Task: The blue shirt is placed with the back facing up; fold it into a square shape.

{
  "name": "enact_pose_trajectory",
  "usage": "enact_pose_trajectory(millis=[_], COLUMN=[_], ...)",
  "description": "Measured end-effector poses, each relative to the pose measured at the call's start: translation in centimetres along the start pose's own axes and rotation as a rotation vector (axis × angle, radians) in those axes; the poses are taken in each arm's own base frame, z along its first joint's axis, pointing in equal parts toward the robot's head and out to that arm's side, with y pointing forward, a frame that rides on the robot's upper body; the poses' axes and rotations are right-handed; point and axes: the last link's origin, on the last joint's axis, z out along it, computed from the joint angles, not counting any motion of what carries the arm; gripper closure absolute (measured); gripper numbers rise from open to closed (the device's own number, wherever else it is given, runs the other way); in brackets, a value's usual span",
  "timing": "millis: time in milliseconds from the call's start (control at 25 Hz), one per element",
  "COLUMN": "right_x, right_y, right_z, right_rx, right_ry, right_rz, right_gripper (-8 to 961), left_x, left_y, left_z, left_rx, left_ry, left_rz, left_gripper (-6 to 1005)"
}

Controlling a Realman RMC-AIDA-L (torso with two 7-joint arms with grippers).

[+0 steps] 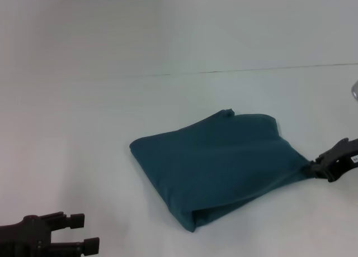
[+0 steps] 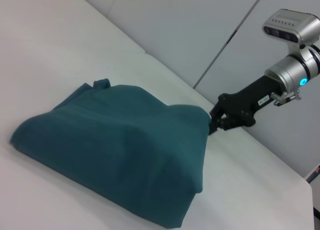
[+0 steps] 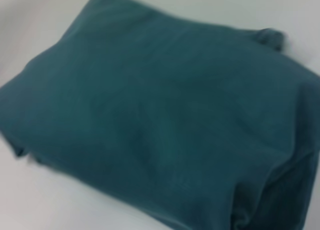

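The blue shirt [image 1: 215,159] lies folded into a rough four-sided bundle in the middle of the white table; it also shows in the left wrist view [image 2: 115,150] and fills the right wrist view [image 3: 160,115]. My right gripper [image 1: 313,169] is at the shirt's right corner, shut on the cloth, which is drawn out to a point there; the left wrist view shows the same black gripper [image 2: 212,122] pinching that corner. My left gripper [image 1: 84,232] hovers above the table at the near left, well away from the shirt, open and holding nothing.
The white table [image 1: 112,100] spreads all around the shirt, and a thin seam [image 1: 251,70] crosses it behind the cloth. A small grey object [image 1: 354,89] pokes in at the right edge.
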Motion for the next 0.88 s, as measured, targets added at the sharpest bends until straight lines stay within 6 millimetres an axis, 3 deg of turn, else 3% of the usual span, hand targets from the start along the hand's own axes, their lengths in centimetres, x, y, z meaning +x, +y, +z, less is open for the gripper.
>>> enact_pose_trajectory(millis=[480, 880], right_x=[-0.1, -0.4], right_y=[-0.2, -0.5], right_z=[0.5, 0.2], right_rx=[0.026, 0.035], right_ry=[-0.006, -0.017], right_rz=[0.043, 0.042], right_gripper=[891, 891], left_x=[0.1, 4.4], left_y=[-0.3, -1.9], left_z=[0.2, 3.4], left_rx=[0.021, 0.009], left_ry=[-0.001, -0.011], left_rz=[-0.037, -0.459], left_gripper=[140, 151])
